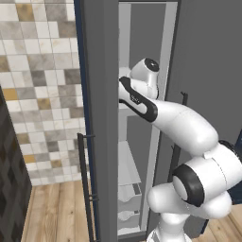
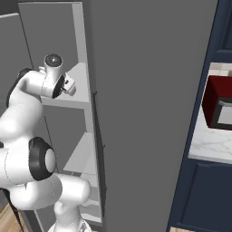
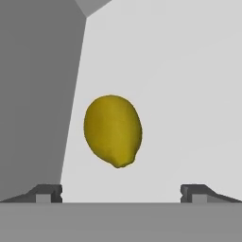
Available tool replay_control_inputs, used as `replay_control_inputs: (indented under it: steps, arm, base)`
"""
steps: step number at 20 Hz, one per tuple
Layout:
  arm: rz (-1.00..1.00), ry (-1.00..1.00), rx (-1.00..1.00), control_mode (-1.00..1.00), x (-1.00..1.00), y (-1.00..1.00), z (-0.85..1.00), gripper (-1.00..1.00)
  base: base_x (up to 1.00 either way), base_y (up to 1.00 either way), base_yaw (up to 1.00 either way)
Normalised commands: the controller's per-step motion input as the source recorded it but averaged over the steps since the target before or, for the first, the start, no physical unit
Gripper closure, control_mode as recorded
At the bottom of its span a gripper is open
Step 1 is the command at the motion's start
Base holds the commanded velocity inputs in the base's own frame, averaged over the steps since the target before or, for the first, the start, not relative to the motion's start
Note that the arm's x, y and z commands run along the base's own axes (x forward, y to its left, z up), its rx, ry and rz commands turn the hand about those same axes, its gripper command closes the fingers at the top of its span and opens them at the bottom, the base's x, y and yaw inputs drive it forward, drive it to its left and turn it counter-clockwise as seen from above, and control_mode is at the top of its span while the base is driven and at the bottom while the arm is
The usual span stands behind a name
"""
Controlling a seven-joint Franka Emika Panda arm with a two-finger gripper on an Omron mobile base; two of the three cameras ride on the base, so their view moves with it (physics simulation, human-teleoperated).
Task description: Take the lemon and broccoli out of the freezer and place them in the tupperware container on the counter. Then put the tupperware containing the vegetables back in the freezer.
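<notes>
- The freezer (image 1: 101, 118) door stands open so the arm can reach in at upper-shelf height.
- The lemon (image 3: 113, 131) lies on a white shelf (image 3: 189, 94), near its left edge beside the grey side wall, with bare shelf all around it.
- The gripper (image 3: 121, 193) faces the lemon with its 2 fingertips (image 3: 47, 193) spread wide and nothing between them, wider than the fruit so they can pass on either side.
- The lemon sits left of centre between the tips, so a small sideways correction looks needed before closing.
- Broccoli and tupperware are still to come.
</notes>
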Motion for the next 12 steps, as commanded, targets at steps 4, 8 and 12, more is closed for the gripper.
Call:
replay_control_inputs:
  steps: [4,8,12]
  arm:
    - [0.0,0.0,0.0,-1.0,0.39,0.12,-0.09,-1.0]
    - [0.0,0.0,0.0,-1.0,0.37,0.12,-0.09,-1.0]
    - [0.0,0.0,0.0,-1.0,0.37,0.17,-0.05,-1.0]
  base:
    - [0.0,0.0,0.0]
    - [0.0,0.0,0.0]
    - [0.0,0.0,0.0]
